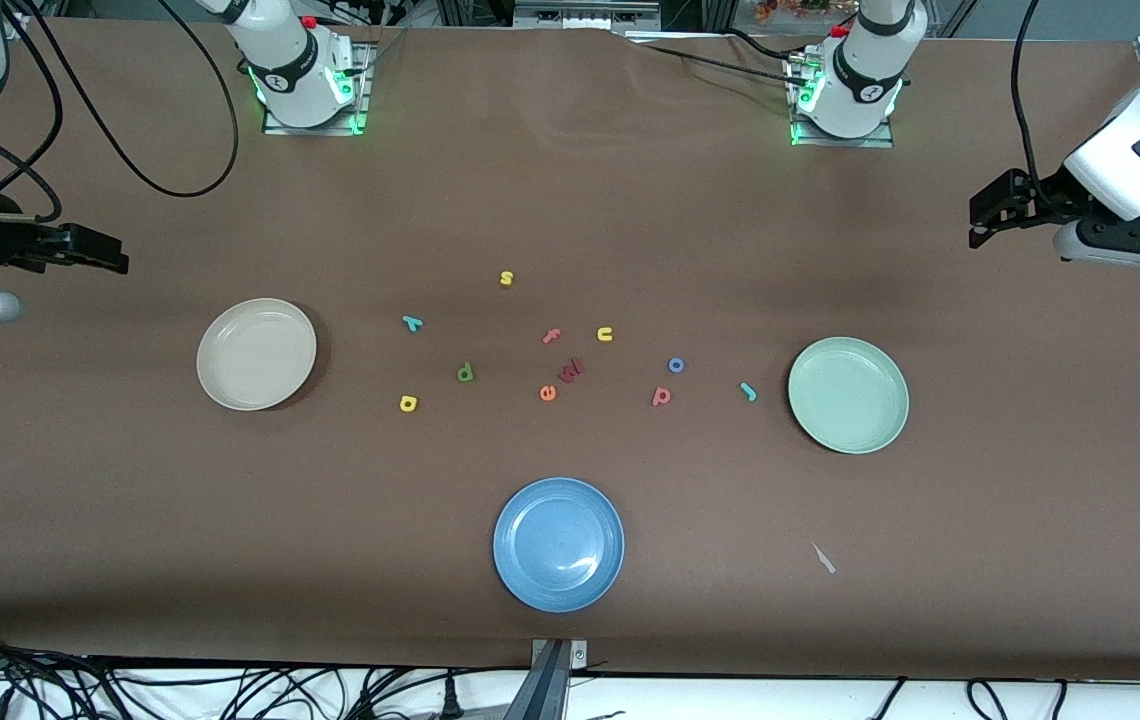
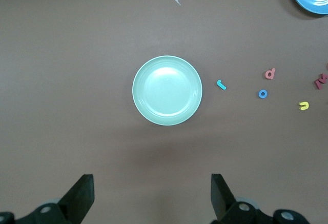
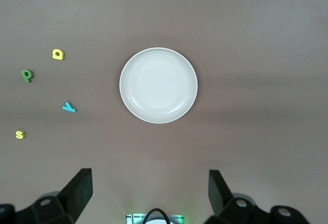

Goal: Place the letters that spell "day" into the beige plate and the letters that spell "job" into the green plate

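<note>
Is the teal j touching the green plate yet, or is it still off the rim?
Apart. The left wrist view shows bare brown table between the teal j and the green plate; the front view shows the same gap.

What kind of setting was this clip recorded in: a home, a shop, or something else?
Most likely a robotics lab bench: two arm bases bolted along a brown cloth-covered table, loose cables along its edges, and staged props, small foam letters scattered between a beige plate, a green plate and a blue plate.

Left gripper (image 1: 978,215) and right gripper (image 1: 115,258) raised at table ends, fingers wide apart
</note>
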